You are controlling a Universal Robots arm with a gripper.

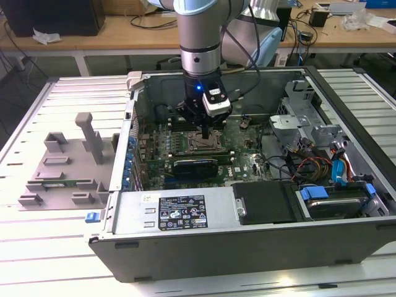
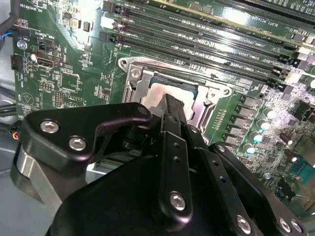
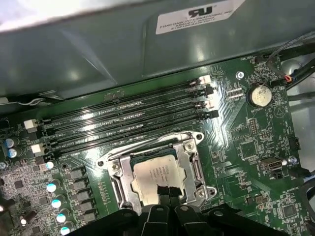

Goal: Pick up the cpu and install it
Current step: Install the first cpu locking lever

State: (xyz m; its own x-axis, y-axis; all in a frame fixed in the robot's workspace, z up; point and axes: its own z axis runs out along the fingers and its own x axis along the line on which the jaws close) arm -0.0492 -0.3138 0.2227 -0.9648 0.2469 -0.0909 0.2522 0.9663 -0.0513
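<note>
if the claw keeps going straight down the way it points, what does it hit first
Most likely the cpu, which sits in the socket frame directly under the claw. In both wrist views the claw's tips end right over its silver top; whether they already touch it is unclear.

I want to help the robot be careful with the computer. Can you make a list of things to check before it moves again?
1. Small flat silver-grey square cpu lies inside the metal-edged socket frame: ok.
2. Cpu sits level, fully seated: cannot tell.
3. Black gripper is right above the cpu, in both wrist views: ok.
4. Gripper touching or gripping the cpu: cannot tell.
5. Long black memory slots beside the socket are apart from the gripper: ok.
6. Open grey computer case lies flat on the white slatted table: ok.
</note>
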